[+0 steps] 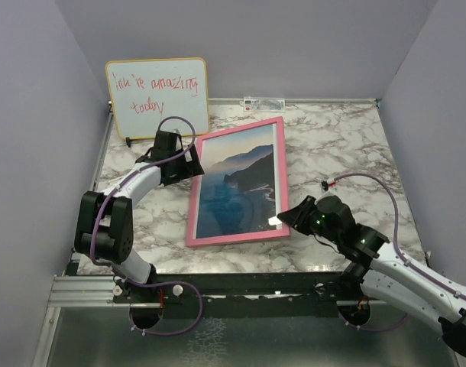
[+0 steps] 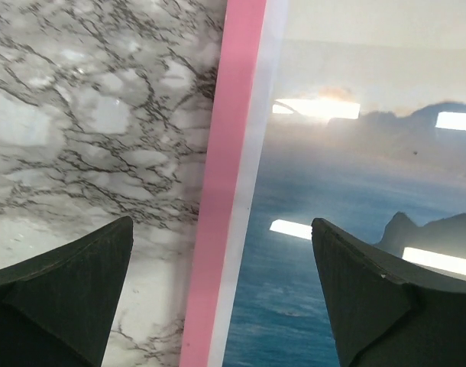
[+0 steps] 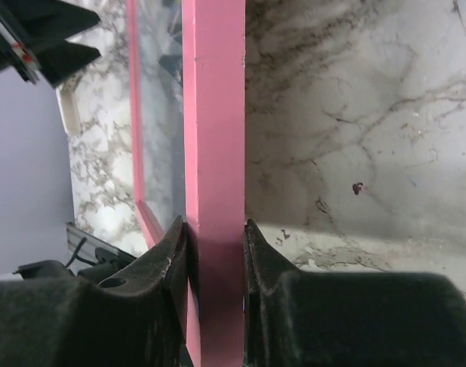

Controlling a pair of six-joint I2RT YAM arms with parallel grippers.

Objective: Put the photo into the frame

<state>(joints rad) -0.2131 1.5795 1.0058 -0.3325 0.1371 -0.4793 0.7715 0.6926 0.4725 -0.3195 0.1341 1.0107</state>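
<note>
The frame (image 1: 237, 238), with a pink border, is tilted over the marble table with its right side held up, its long side running away from me. The photo (image 1: 237, 183), a blue sea coast with dark mountains, shows inside it under the pane. My right gripper (image 1: 283, 219) is shut on the frame's right border near the near right corner; in the right wrist view both fingers (image 3: 172, 252) press the pink bar (image 3: 214, 115). My left gripper (image 1: 189, 162) hangs open over the frame's left border (image 2: 225, 176) near the far corner, one finger over the marble, the other over the photo (image 2: 347, 191).
A yellow-edged whiteboard (image 1: 156, 95) with red handwriting leans on the back wall, just behind the left gripper. Bare marble (image 1: 332, 145) lies right of the frame. Purple walls close in three sides, and a metal rail (image 1: 88, 290) runs along the near edge.
</note>
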